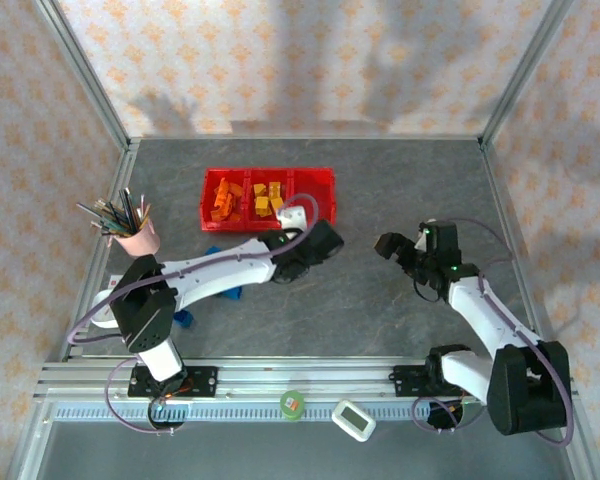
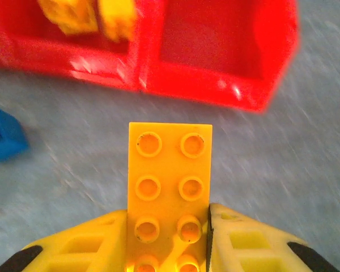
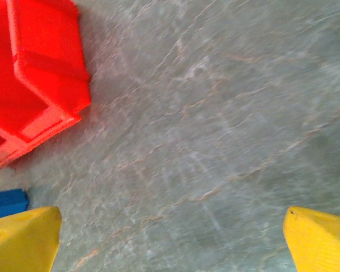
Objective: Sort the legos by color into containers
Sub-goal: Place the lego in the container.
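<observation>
Near the left edge of the bench (image 1: 400, 180) we see a pink cup of pencils (image 1: 137, 237). Just right of it a few blue legos (image 1: 212, 252) lie loose on the bench, close along the left arm (image 1: 220, 268). Toward the far edge sits the red tray (image 1: 270, 171) of three joined bins, with orange pieces (image 1: 222, 200) in its left bin and yellow pieces (image 1: 268, 197) in its middle one. The left hand (image 2: 168, 214) hangs just in front of the tray's near wall, facing the right bin (image 2: 221, 39). It is clamped tight on both sides of a yellow lego (image 2: 169, 164), a flat plate two studs wide that sticks out past the fingertips toward the tray. Well to the right, nearer the bench's right edge, the right hand (image 1: 393, 247) hovers over the bench, its fingers (image 3: 320, 241) spread wide with nothing between them.
</observation>
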Action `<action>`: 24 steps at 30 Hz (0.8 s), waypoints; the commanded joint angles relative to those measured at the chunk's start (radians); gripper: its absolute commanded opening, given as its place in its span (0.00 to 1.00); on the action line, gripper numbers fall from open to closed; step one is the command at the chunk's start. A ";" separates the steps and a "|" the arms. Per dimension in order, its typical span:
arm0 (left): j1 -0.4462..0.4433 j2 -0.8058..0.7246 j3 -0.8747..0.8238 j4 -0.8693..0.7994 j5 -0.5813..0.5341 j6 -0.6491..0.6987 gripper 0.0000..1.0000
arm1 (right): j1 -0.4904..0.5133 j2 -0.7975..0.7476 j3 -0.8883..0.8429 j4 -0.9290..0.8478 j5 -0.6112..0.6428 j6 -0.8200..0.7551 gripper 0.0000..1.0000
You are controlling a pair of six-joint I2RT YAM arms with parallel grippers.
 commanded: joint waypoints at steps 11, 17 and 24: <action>0.343 0.285 0.317 0.104 0.029 0.355 0.34 | 0.278 0.125 0.084 0.082 0.159 0.107 1.00; 0.412 0.432 0.490 0.061 0.049 0.408 0.36 | 0.399 0.192 0.156 0.080 0.231 0.096 1.00; 0.423 0.407 0.516 0.051 0.103 0.451 0.60 | 0.494 0.252 0.240 0.063 0.290 0.054 1.00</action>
